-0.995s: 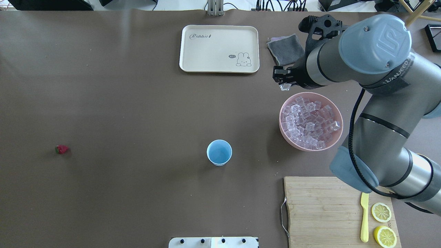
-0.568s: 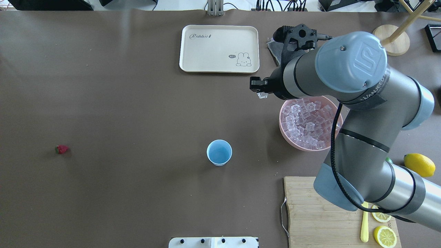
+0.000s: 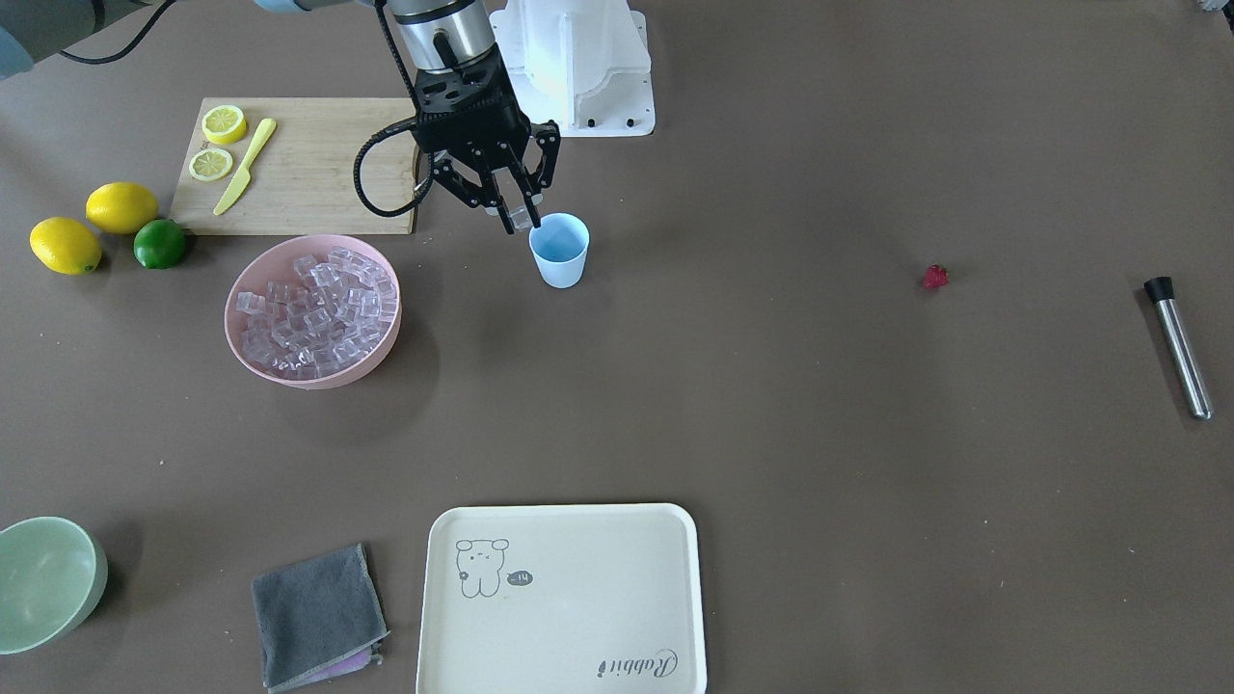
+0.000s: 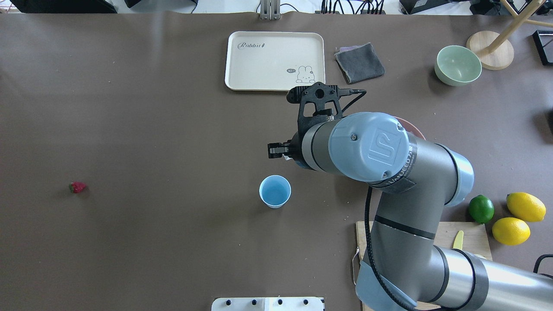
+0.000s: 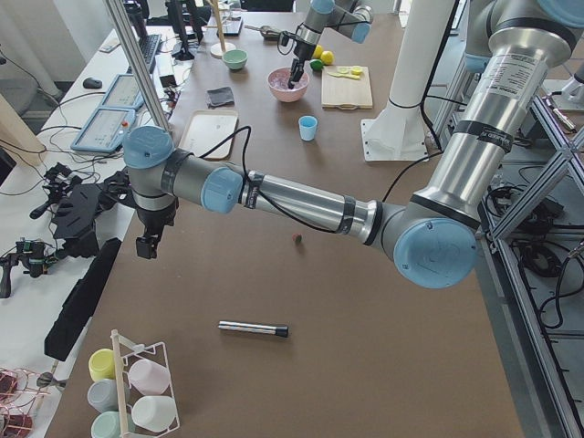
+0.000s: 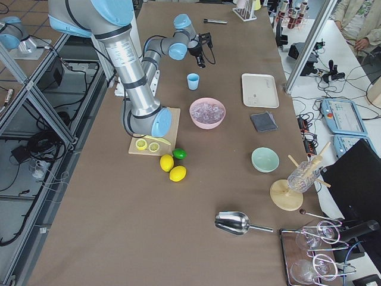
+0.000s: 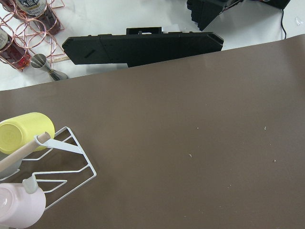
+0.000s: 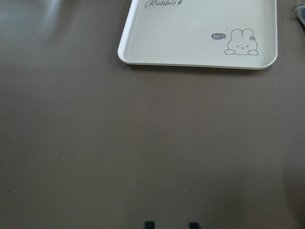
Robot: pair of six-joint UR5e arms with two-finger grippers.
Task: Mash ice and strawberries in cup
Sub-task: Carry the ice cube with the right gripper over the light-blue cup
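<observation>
The light blue cup (image 4: 274, 191) (image 3: 560, 249) stands upright mid-table and looks empty. My right gripper (image 3: 522, 220) (image 4: 276, 151) hangs just beyond the cup's far rim, shut on one clear ice cube (image 3: 522, 214). The pink bowl (image 3: 313, 361) heaped with ice (image 3: 318, 306) sits to the robot's right of the cup; my right arm covers most of it in the overhead view. The strawberry (image 4: 77, 187) (image 3: 935, 277) lies alone far to the left. My left gripper (image 5: 146, 246) hovers at the table's far left end, empty, and I cannot tell whether it is open or shut.
A cream tray (image 4: 274, 60), grey cloth (image 4: 359, 62) and green bowl (image 4: 458, 65) line the far side. A cutting board (image 3: 308, 164) with lemon halves and yellow knife, two lemons and a lime (image 4: 481, 208) sit at the right. A metal muddler (image 3: 1178, 347) lies at the left end.
My right arm has swung from beside the pink bowl leftward and nearer, carrying the ice cube to just beyond the cup. The green bowl, the lime and both lemons are now uncovered.
</observation>
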